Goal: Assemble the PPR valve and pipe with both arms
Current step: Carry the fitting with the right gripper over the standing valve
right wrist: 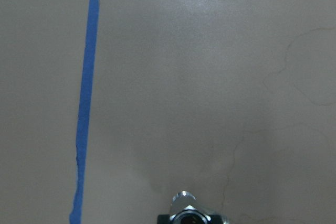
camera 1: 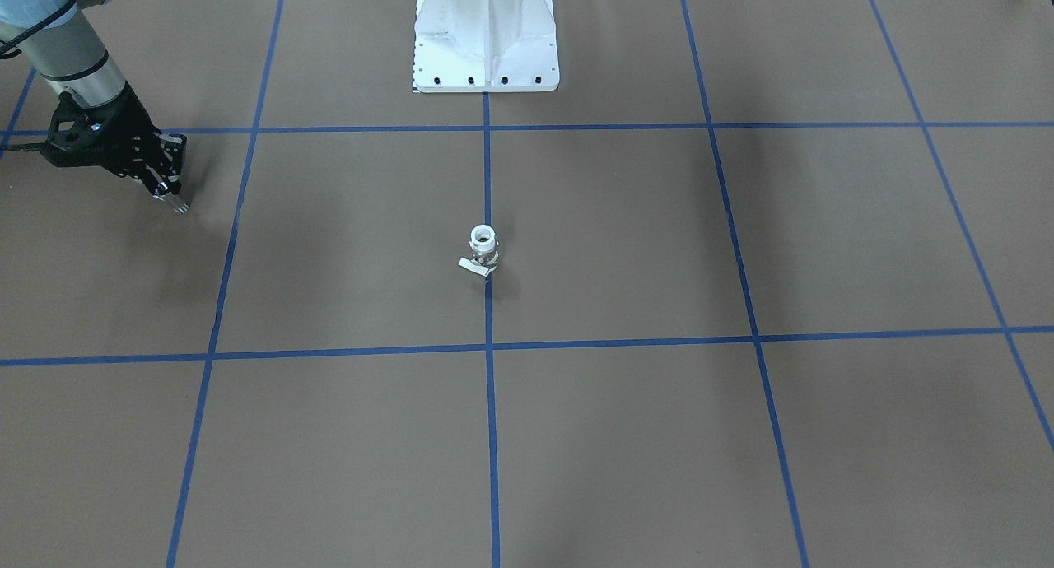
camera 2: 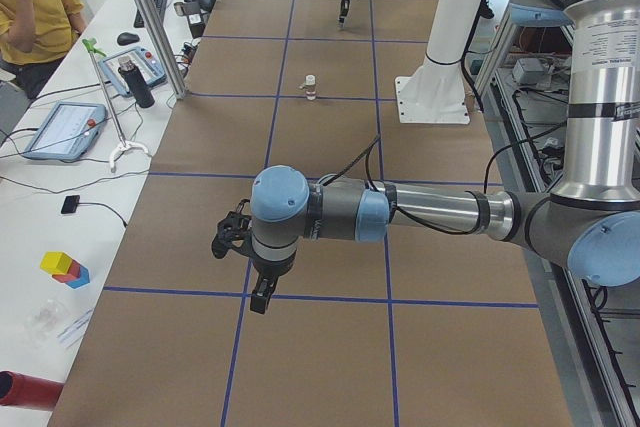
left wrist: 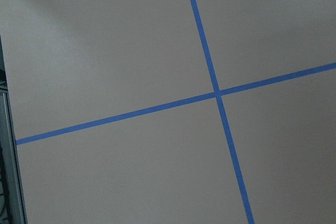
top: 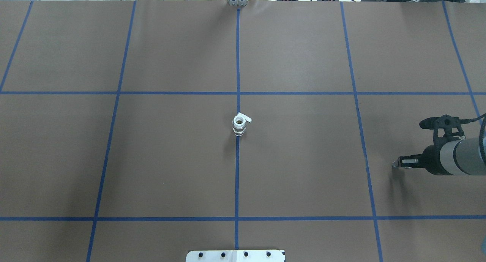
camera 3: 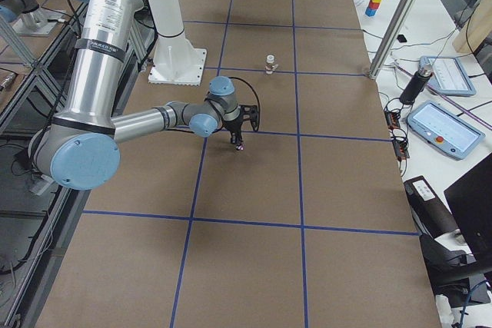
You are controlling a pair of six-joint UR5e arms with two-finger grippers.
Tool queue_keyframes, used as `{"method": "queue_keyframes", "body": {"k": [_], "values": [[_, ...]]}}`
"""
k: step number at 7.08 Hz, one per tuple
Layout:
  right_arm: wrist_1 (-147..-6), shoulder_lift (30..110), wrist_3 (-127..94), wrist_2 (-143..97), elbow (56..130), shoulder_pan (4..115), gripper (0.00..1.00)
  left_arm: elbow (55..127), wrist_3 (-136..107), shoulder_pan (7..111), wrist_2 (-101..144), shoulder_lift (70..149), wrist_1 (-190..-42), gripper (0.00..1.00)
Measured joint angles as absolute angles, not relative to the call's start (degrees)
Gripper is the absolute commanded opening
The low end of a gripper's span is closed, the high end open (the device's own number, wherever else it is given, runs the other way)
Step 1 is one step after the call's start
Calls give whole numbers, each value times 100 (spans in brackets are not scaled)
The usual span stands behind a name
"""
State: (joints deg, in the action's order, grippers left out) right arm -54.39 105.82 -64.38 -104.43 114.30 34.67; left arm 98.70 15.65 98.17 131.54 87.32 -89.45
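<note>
The PPR valve [camera 1: 483, 251] stands upright on the centre tape line, white open end up, silver lever at its side; it also shows in the overhead view [top: 240, 124]. My right gripper [camera 1: 173, 199] is far from it toward my right, just above the table, shut on the small silver pipe [camera 1: 179, 207]. The pipe's head [right wrist: 184, 205] shows at the bottom of the right wrist view. My left gripper [camera 2: 260, 300] hangs over the table far toward my left; I cannot tell if it is open or shut. The left wrist view shows only table and tape.
The white bolted pedestal [camera 1: 486, 33] stands at the robot side of the table. Blue tape lines [top: 237, 64] grid the brown surface. A side bench with tablets [camera 2: 65, 127] and a seated person [camera 2: 35, 7] runs along the far edge.
</note>
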Motion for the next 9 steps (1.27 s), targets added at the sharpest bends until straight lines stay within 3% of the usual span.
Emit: {"method": "queue_keyframes", "body": {"k": [4,9], "values": [[-5834,10082,-6419,-10722,11570,3801,0,9860,1552,9817,13156,8624,-8951,100],[-9384,6887,-6501,-10763,11534,3921,0,9908,-265,9809,13463,7986,-9958,100]]}}
